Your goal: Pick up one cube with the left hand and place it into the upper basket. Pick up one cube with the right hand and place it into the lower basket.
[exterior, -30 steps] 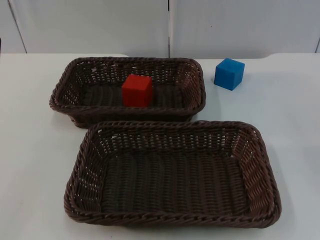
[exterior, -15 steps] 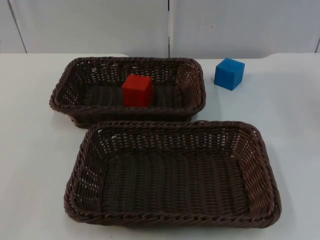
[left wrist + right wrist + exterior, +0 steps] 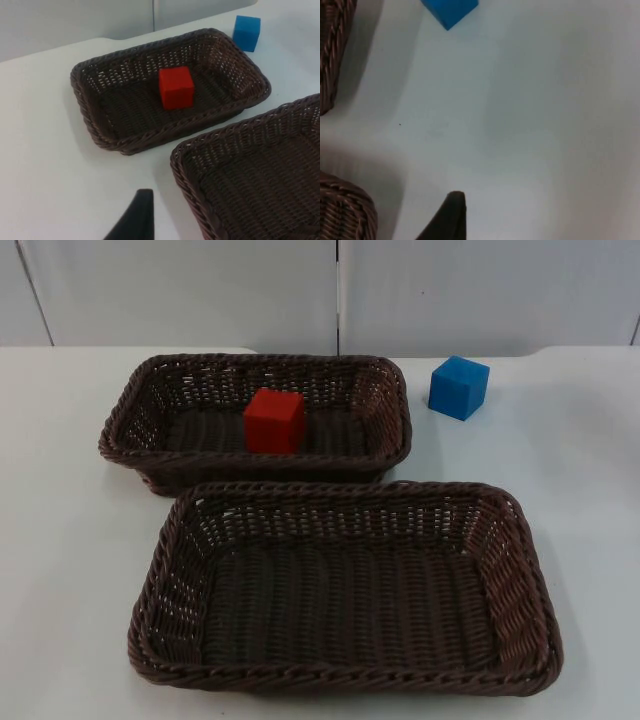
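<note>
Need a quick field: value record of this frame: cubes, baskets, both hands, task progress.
red cube: inside upper basket, on its floor
blue cube: on table, right of upper basket, apart from it
lower basket: holds no cube
left hand: over bare table beside both baskets, holds nothing
right hand: over bare table, short of blue cube, holds nothing
progress: left-hand half done, right-hand half not yet done

Bright, even light — soft shadows beside baskets, right wrist view sharp.
</note>
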Motion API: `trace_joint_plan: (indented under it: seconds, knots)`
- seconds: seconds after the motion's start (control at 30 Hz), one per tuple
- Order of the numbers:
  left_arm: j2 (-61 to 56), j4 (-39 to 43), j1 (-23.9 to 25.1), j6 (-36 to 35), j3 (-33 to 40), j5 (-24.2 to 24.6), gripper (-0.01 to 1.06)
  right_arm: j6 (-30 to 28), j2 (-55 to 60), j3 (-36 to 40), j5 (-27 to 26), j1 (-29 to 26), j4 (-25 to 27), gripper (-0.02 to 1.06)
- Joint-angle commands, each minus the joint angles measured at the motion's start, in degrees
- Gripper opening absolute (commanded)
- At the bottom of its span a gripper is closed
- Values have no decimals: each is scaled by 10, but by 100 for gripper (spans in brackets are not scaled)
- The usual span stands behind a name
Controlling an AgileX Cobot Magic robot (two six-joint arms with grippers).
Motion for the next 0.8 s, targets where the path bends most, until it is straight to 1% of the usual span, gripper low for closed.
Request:
trace_joint_plan:
  seconds: [0.0, 0.1, 0.17, 0.23, 0.37, 0.43, 0.47, 0.57, 0.6, 0.63, 0.73, 0.77]
  knots:
    - [-2, 7, -1, -3, 2, -2, 99, -41, 33, -19, 0, -2, 32, 101]
    - [-2, 7, -1, -3, 2, -2, 99, -57, 62, -37, 0, -2, 45, 100]
    - [-2, 7, -1, -3, 2, -2, 99, -61, 102, -69, 0, 10, 40, 100]
    - [-2, 7, -1, -3, 2, -2, 99, -62, 110, -77, 0, 14, 36, 100]
    - [-2, 7, -1, -3, 2, -2, 99, -65, 172, -148, -13, 63, -18, 100]
    - [-2, 8, -1, -3, 2, -2, 99, -71, 180, -156, -15, 69, -20, 100]
    - [-2, 15, -1, -3, 2, -2, 99, -79, 198, -174, -25, 84, -24, 100]
    - [-2, 17, -1, -3, 2, -2, 99, -87, 233, -203, -54, 108, -29, 100]
    - [-2, 17, -1, -3, 2, -2, 99, -94, 246, -211, -67, 113, -29, 100]
    - [-2, 17, -1, -3, 2, -2, 99, -94, 246, -211, -67, 113, -29, 100]
    - [-2, 16, -1, -3, 2, -2, 99, -108, 281, -233, -104, 124, -30, 100]
    - [-2, 16, -1, -3, 2, -2, 99, -108, 281, -233, -104, 124, -30, 100]
